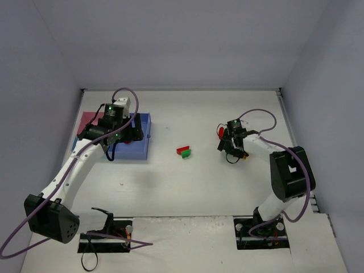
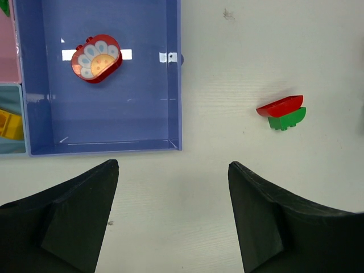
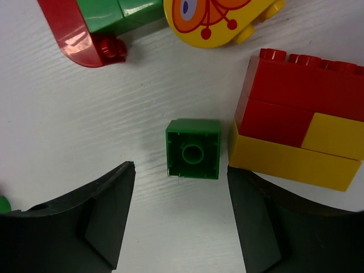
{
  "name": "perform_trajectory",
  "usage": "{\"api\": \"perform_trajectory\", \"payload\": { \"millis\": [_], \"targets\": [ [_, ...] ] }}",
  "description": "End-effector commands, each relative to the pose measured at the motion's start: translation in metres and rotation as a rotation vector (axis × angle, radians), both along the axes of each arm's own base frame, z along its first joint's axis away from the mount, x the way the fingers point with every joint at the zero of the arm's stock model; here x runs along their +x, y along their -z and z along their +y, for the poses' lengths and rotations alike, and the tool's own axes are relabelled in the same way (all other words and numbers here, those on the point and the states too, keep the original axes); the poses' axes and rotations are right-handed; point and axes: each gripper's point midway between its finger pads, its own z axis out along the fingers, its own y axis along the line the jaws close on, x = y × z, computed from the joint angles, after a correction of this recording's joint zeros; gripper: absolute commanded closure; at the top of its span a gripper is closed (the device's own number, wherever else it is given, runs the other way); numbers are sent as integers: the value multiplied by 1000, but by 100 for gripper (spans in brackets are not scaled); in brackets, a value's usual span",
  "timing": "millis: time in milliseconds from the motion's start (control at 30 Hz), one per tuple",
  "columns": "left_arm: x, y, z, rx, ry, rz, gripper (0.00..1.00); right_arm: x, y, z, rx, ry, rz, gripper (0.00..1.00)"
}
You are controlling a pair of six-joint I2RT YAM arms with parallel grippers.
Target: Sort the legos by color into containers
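On my right wrist view, yellow rounded brick cut by top edge, on my left wrist view, pink tray cut by left edge.

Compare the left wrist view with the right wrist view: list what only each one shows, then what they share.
Only left wrist: the blue tray holding a red flower-printed brick, a yellow brick in the light-blue tray, and a red-and-green pair on the table.
Only right wrist: an upturned green square brick beside a red-and-yellow stack and a yellow printed piece.
Both: the white table and an open gripper, the left gripper and the right gripper.
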Motion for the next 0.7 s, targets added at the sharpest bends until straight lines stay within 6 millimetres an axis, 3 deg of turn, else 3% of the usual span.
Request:
{"api": "perform_trajectory", "payload": {
  "millis": [0, 100, 300, 367, 433, 500, 533, 600, 667],
  "targets": [
    [-3, -17, -6, -44, 17, -45, 29, 24, -8, -3, -23, 56, -70, 38],
    [-7, -17, -8, -50, 26, -40, 29, 27, -1, -4, -39, 49, -73, 44],
    [-11, -21, -10, -62, 47, -39, 28, 34, -7, 2, -62, -52, -143, 76],
    [-11, -23, -15, -84, 68, -41, 28, 33, -15, 12, -51, -119, -172, 92],
    [-13, -29, -25, -118, 106, -44, 29, 35, -35, 33, -14, -247, -249, 100],
    [-15, -33, -37, -141, 146, -45, 28, 31, -54, 60, 4, -368, -333, 100],
    [-14, -39, -43, -157, 167, -58, 28, 26, -75, 75, 23, -463, -402, 100],
    [-19, -44, -61, -203, 230, -44, 29, 12, -95, 106, 36, -599, -490, 100],
    [-22, -54, -78, -258, 287, -42, 29, -1, -119, 123, 41, -711, -574, 100]
  ]
}}
